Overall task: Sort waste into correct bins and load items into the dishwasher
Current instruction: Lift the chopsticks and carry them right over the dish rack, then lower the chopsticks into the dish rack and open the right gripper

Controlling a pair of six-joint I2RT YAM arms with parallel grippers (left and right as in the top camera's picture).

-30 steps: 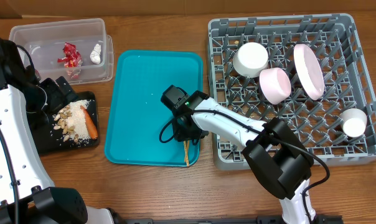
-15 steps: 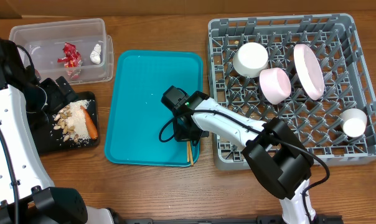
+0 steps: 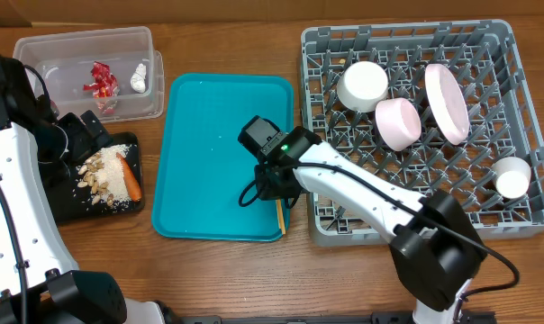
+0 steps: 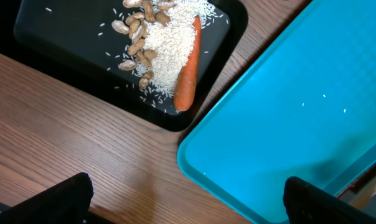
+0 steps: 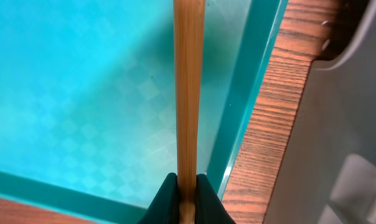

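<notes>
Right gripper (image 5: 187,194): clenched on a thin, straight-grained wooden chopstick (image 5: 188,93), with both dark fingertips pressed on its sides (reads as one stick; can't tell if a second sits behind it).
Chopstick position: over the near right corner of the flat teal plastic tray (image 3: 209,135), running roughly along its raised rim. In the overhead view the free end pokes out below the gripper, just beside the rack's left wall.
Left gripper (image 4: 185,186): released, fingers spread wide with nothing between them. It hovers over the wood-grain table (image 4: 82,143), between the black tray and the teal tray.
Black bin: shallow black rectangular tray (image 4: 51,56) with rounded corners. It holds a tapered orange carrot (image 4: 187,71), beige nut-shell scraps (image 4: 135,43) and a patch of white rice grains (image 4: 169,56). The carrot lies along the edge of the rice.
Clear bin: clear plastic rectangular tub (image 3: 38,54) with a shiny red wrapper (image 3: 102,80) and a small crumpled white wrapper (image 3: 140,78) inside, toward its right end.
Rack: large square grey plastic dish rack (image 3: 524,117) with a peg lattice and open grid walls.
Rack load: white round bowl (image 3: 362,85), second pale round bowl (image 3: 398,123) and pale pink round plate (image 3: 446,103), all tilted among the pegs. A small white cup (image 3: 512,176) sits near the right wall.
</notes>
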